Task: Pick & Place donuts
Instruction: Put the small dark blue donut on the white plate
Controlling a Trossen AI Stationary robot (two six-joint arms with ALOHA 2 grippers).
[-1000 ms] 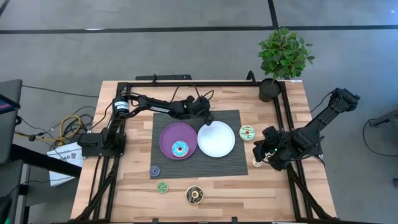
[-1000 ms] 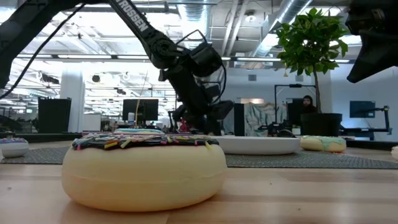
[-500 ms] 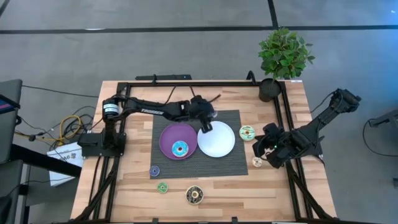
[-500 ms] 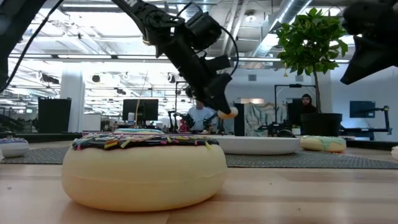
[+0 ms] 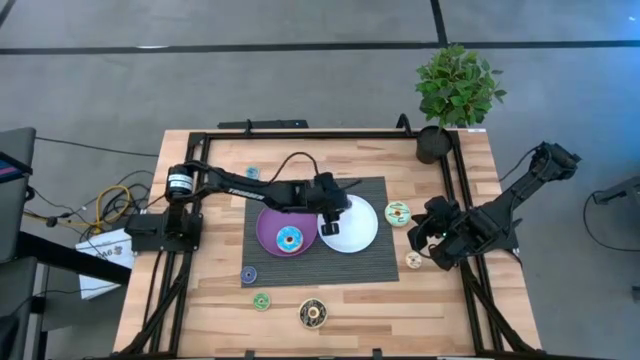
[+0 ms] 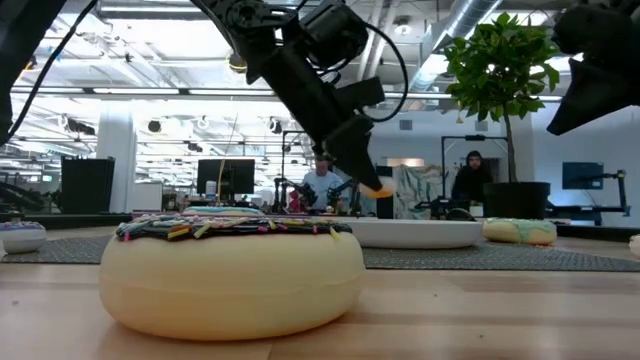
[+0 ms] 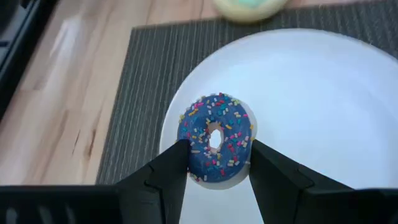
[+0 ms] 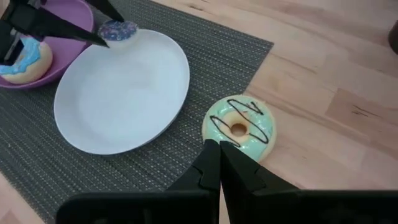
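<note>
My left gripper (image 7: 217,149) is shut on a blue-iced donut with sprinkles (image 7: 214,134) above the left part of the white plate (image 5: 362,226). The right wrist view shows that donut (image 8: 118,30) too. A cyan-iced donut (image 5: 290,238) lies on the purple plate (image 5: 272,216). A mint donut with dark drizzle (image 5: 397,213) rests on the table right of the mat. My right gripper (image 5: 422,240) hovers shut just right of it (image 8: 239,127). A small cream donut (image 5: 413,261) lies beside it. My left gripper pinches the blue donut between its two fingers, one on each side of the ring's rim (image 7: 188,155). The fingers (image 6: 350,150) slant down from the table's left. The donut (image 6: 375,187) is lifted clear above the white plate (image 6: 410,232), icing toward the wrist.
Near the table's front edge lie a purple-blue donut (image 5: 248,274), a green one (image 5: 261,301) and a dark brown one (image 5: 312,314). A small cyan donut (image 5: 252,172) lies beyond the dark mat (image 5: 385,265). A potted plant (image 5: 455,95) stands at the far right corner.
My left gripper has risen from the table near the mat's far edge with the blue donut and carried it toward the near edge, over the white plate. The donut has gone from low on the table to lifted clear.
</note>
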